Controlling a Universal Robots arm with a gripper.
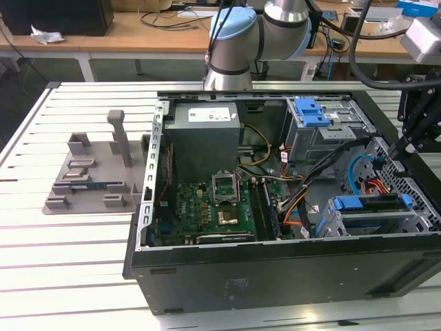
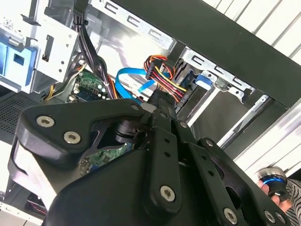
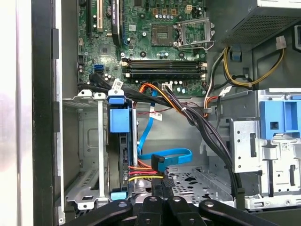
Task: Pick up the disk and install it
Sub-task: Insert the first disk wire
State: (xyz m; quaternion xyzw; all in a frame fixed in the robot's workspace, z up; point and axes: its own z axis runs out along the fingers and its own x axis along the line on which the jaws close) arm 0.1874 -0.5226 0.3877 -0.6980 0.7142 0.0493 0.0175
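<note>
Fingers (image 3: 162, 187): drawn narrow, nothing gripped, set beside the coloured cables (image 3: 141, 172). Disk (image 1: 368, 207): seated in the drive cage (image 1: 331, 224), four o'clock in the case (image 1: 275, 276). Risk judged: cables snagged, plug loosened.

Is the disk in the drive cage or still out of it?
In. The disk stands inside the drive cage, blue rails at its ends, cables plugged beside it.

- The gripper (image 2: 162, 101) had its fingertips hidden behind its own black linkage in the second wrist view
- The disk (image 3: 123, 155) sat edge-on in its bay, label unseen
- The arm (image 1: 255, 34) was cut off at 12 o'clock in the exterior view
</note>
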